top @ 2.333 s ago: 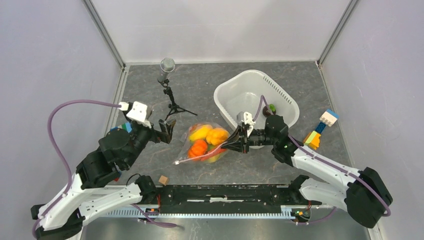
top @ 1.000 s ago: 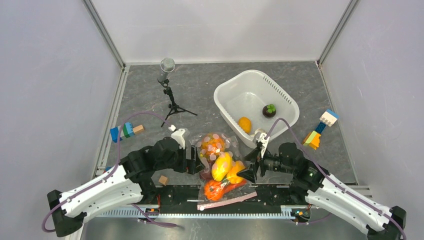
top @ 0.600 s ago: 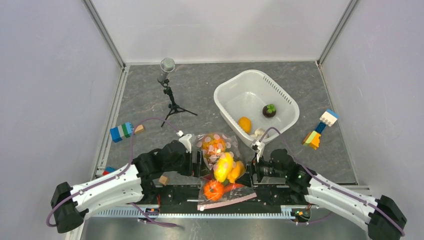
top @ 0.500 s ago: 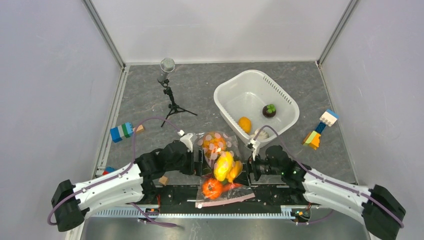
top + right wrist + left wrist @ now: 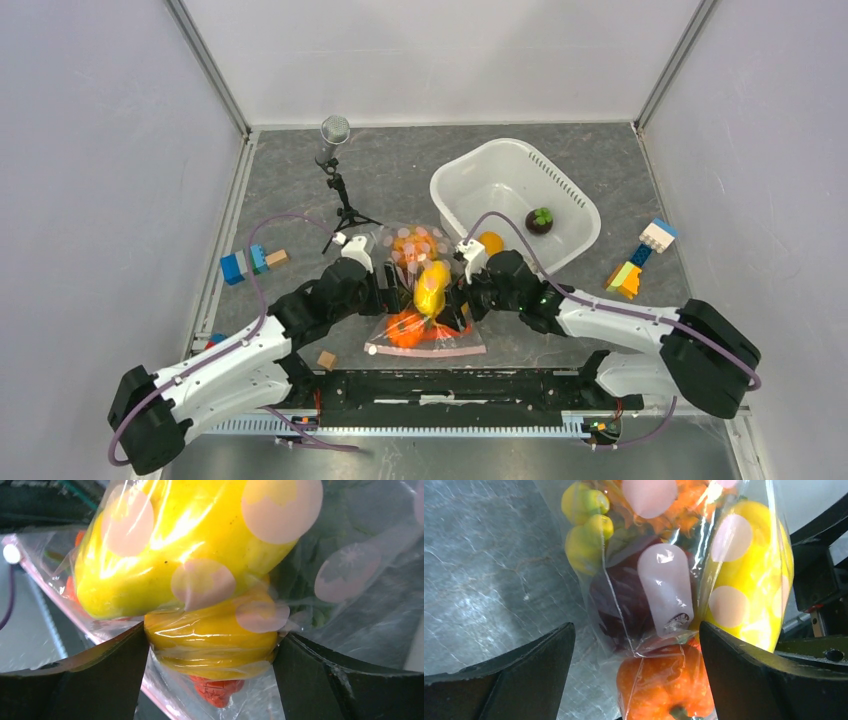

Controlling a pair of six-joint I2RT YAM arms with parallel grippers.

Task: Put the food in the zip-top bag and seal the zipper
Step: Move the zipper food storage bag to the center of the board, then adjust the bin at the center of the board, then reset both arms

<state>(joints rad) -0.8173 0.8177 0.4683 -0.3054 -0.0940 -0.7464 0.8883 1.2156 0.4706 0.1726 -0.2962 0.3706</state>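
L jaws sitting spread astride zip-top bag (image 5: pixel 425 300); R jaws bracketing bagged food (image 5: pixel 200 545), grip unclear. Squeeze could risk food popping out thru zipper (image 5: pixel 430 351).

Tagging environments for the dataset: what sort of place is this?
Likely a lab robot test cell, not a home: plain pale walls on aluminium frame posts, a microphone on a small black tripod, and a clear pink-dotted plastic bag of toy food.

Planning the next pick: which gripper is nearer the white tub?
Right. The right gripper is at the zip-top bag's tub-side edge, just short of the white tub; the left gripper is on the bag's far side.
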